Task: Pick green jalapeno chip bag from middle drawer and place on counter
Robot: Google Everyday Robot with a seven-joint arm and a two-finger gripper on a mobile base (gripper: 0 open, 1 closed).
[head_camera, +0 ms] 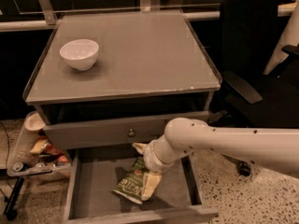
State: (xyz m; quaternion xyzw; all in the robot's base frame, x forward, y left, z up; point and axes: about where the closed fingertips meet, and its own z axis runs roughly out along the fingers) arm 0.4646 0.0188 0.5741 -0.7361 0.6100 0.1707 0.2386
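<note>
**Gripper down in the drawer, over the bag**

Gripper hangs low inside the open middle drawer, its two pale fingers spread and pinching nothing. You have the green jalapeno chip bag lying flat on the drawer floor just beneath it, trailing off toward the lower left. Its long axis runs diagonally, from under the wrist down to the front left. One finger lies along the bag's right edge, the other up by its far end (whether either touches it, you cannot tell). The wrist hides the bag's upper end. Above sits the surface, with a white bowl at its left.
</note>
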